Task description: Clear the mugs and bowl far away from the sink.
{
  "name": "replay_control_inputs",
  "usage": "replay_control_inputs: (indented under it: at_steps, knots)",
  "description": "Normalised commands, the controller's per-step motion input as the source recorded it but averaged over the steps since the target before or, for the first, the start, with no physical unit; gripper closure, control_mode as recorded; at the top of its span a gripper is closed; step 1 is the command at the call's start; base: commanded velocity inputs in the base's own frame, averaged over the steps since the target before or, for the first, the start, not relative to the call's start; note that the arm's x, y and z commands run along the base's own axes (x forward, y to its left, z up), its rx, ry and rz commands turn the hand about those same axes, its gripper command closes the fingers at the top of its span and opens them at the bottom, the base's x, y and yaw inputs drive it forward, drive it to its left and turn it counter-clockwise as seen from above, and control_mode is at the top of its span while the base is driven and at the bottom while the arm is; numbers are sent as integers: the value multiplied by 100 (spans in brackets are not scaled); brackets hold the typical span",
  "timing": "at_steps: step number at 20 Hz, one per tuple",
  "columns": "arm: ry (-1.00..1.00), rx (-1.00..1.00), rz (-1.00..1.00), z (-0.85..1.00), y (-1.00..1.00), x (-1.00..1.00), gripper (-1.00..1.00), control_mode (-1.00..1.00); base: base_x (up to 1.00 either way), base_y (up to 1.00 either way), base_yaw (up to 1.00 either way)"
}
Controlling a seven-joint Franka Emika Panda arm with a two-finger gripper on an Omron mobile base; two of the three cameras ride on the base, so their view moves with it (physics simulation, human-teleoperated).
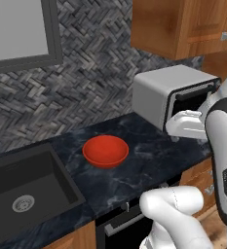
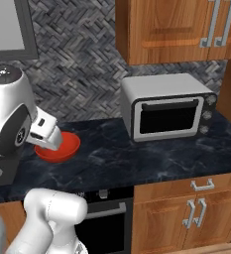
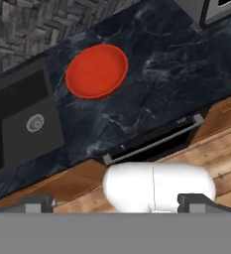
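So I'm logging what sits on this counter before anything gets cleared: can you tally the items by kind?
Red-orange bowl: 1
Grey toaster oven: 1
Black sink set into the counter: 1
Mugs in these views: 0
Total: 3

Sink (image 1: 22, 187) cut by left and bottom edges in left base view, one basin showing. Bowl (image 2: 62, 147) partly hidden behind arm in right base view. Toaster oven (image 1: 176, 95) front partly hidden by arm; only its corner shows in hand view.
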Motion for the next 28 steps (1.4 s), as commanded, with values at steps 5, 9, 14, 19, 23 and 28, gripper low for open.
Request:
replay_control_inputs:
  at_steps: [5, 9, 14, 19, 23, 28]
  knots:
    - [9, 0, -1, -22, -1, 78, -100, -100, 0, 0, 0]
    - [4, 0, 0, -36, 0, 81, -100, -100, 0, 0, 0]
    - [0, -3, 0, -44, 0, 60, -100, -100, 0, 0, 0]
    - [0, -2, 1, -49, 5, 60, -100, -100, 0, 0, 0]
    - [2, 0, 2, -47, 7, 47, -100, -100, 0, 0, 0]
    - [5, 0, 5, -40, 9, 34, -100, -100, 0, 0, 0]
